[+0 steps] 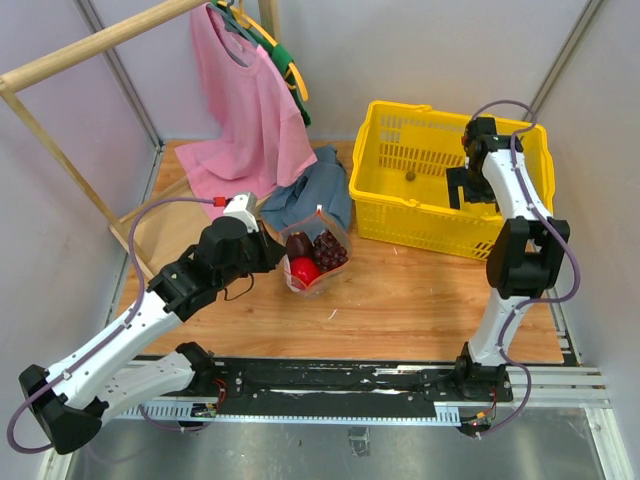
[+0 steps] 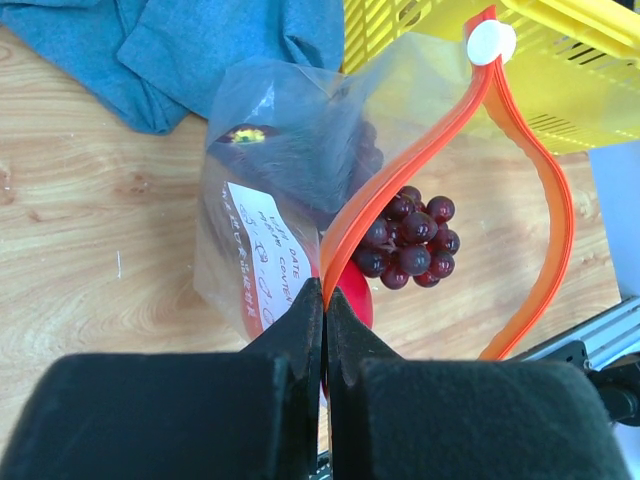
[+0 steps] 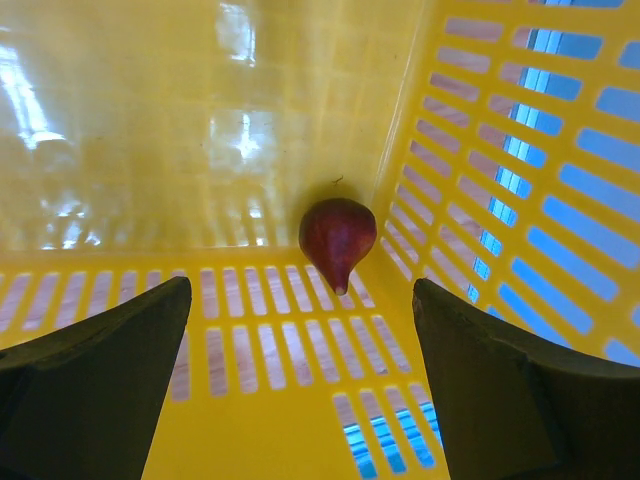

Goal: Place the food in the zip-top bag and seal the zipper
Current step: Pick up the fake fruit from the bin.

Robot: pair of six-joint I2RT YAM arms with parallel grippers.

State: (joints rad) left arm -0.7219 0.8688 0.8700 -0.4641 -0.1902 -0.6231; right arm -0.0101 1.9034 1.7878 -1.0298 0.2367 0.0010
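Our left hand [image 2: 325,300] pinches the red-orange zipper strip [image 2: 420,160] of the crinkly clear plastic bag [image 2: 280,130] on the wooden table [image 2: 80,250], purple grape bunch [image 2: 410,240] inside. Our right hand [image 3: 300,290], spread wide, hangs in the yellow plastic basket [image 3: 120,150] above a dark red pointed fruit [image 3: 337,238].

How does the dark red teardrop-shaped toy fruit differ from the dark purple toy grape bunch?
The dark red teardrop-shaped toy fruit is one smooth piece; the dark purple toy grape bunch is a cluster of small balls. The fruit lies in a corner of the yellow plastic basket; the grapes sit inside the clear zip-top bag. Both are toys.
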